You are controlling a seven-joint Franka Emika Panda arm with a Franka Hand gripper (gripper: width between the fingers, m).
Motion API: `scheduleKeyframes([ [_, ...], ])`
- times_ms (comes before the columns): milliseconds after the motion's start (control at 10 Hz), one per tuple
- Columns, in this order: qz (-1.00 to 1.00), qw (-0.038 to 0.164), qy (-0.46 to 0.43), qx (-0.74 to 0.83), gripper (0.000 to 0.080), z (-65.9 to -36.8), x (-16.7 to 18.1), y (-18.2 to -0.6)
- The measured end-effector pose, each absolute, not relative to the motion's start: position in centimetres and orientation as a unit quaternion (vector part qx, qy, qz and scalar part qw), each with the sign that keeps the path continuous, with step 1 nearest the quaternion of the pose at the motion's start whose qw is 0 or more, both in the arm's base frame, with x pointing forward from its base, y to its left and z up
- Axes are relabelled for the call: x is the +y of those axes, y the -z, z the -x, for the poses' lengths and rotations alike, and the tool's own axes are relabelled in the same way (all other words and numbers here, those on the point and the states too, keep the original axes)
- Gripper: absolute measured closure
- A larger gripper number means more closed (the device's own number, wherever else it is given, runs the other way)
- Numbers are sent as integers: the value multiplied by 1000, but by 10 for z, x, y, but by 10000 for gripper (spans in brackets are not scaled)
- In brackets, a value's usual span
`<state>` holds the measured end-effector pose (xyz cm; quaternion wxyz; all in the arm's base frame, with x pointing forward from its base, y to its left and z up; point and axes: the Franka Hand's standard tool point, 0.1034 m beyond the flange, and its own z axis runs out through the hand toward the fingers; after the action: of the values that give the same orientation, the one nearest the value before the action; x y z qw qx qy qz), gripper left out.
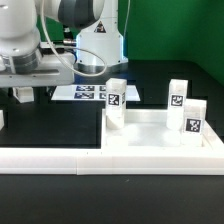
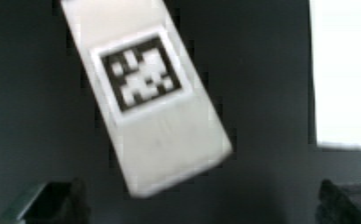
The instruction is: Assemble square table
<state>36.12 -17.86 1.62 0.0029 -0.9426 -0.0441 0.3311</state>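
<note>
The white square table top [image 1: 150, 142] lies on the exterior view's right. Three white tagged legs stand upright at its corners: one on the left [image 1: 115, 99], one at the back [image 1: 177, 95], one on the right [image 1: 193, 116]. My gripper [image 1: 22, 95] hangs over the black table on the exterior view's left. In the wrist view a loose white leg [image 2: 150, 95] lies tag-up on the table, ahead of my gripper [image 2: 203, 208]. The jaws stand wide apart and hold nothing. A white piece at the exterior view's left edge [image 1: 2, 118] may be this leg.
A long white low rail [image 1: 55, 156] runs along the front, against the table top. The marker board [image 1: 86, 92] lies flat behind, near the robot base. A white edge [image 2: 346, 70] shows at the side of the wrist view.
</note>
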Motion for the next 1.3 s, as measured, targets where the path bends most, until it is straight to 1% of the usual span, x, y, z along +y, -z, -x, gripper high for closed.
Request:
scheduleKeyframes([
  [100, 935, 6, -353, -43, 150, -361, -184, -17],
  [200, 920, 13, -390, -35, 150, -355, -184, -19],
  [300, 899, 12, -438, -21, 150, -350, -179, -22],
  [400, 897, 10, -442, -25, 150, -354, -180, -18],
  [600, 896, 10, -443, -24, 150, -353, -180, -18],
  [900, 880, 9, -474, -13, 150, -330, -187, -5],
  [1100, 878, 9, -478, -14, 150, -318, -183, 0],
  [1300, 879, 9, -476, -14, 150, -320, -184, -1],
])
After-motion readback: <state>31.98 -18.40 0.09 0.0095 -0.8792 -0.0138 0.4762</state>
